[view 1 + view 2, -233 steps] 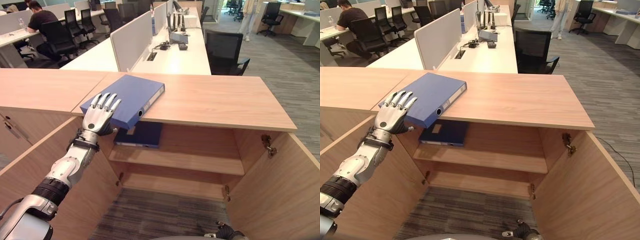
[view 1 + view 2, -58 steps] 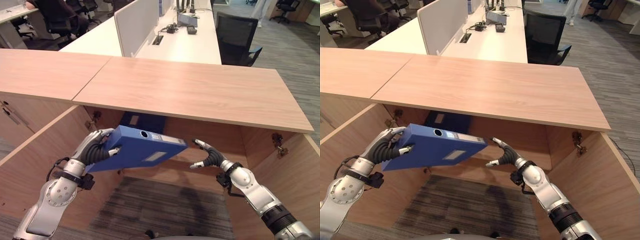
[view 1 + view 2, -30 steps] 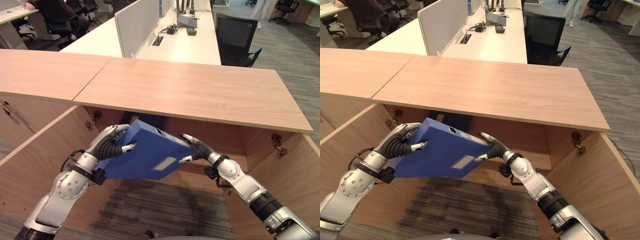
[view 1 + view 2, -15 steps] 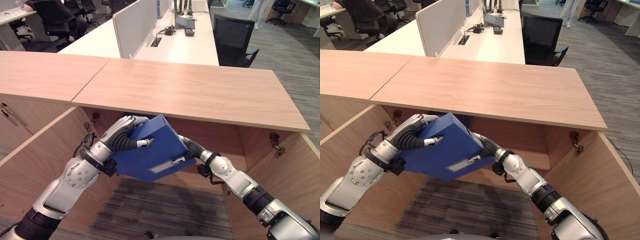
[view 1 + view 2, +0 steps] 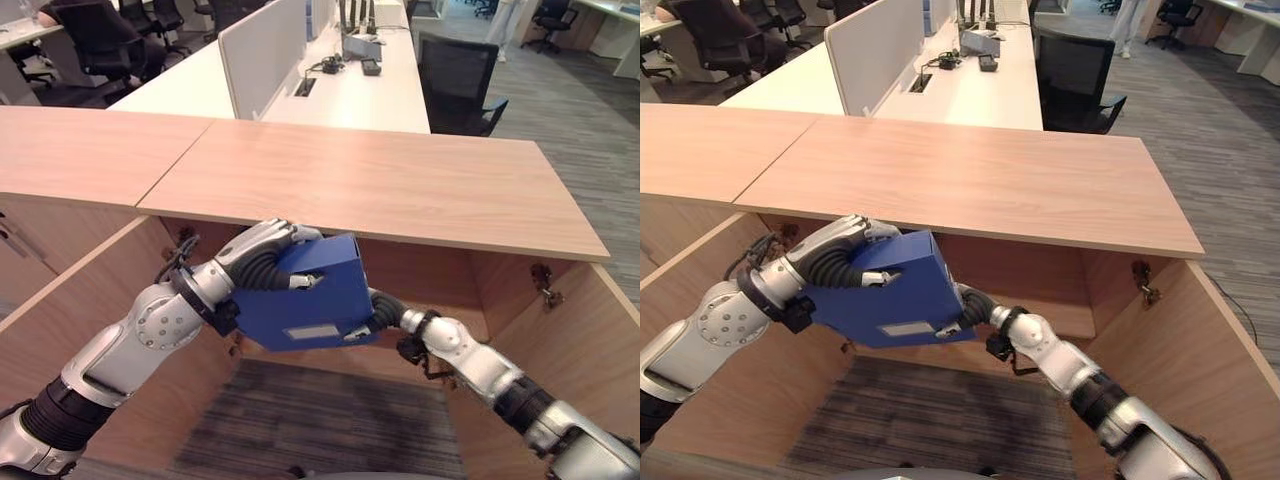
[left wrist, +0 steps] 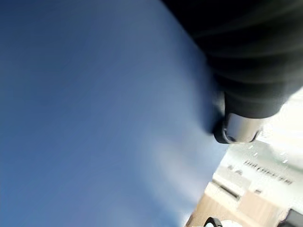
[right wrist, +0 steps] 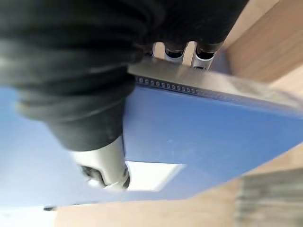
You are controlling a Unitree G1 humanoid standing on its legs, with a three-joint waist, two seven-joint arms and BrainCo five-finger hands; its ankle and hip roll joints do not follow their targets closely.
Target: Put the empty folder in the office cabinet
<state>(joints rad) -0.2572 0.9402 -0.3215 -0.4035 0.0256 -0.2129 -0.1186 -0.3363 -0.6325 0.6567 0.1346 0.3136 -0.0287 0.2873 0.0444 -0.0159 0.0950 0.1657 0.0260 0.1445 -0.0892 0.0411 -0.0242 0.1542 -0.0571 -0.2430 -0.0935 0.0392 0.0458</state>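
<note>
We found the blue folder [image 5: 305, 300] held in the air between both hands, just under the front edge of the cabinet top [image 5: 380, 180] and before the open cabinet [image 5: 1040, 270], tilted with its labelled cover facing us. Our left hand [image 5: 265, 255] had its fingers curled over the folder's upper left edge. Our right hand [image 5: 975, 305] was closing on the lower right edge, thumb on the cover, fingers hooked behind.
</note>
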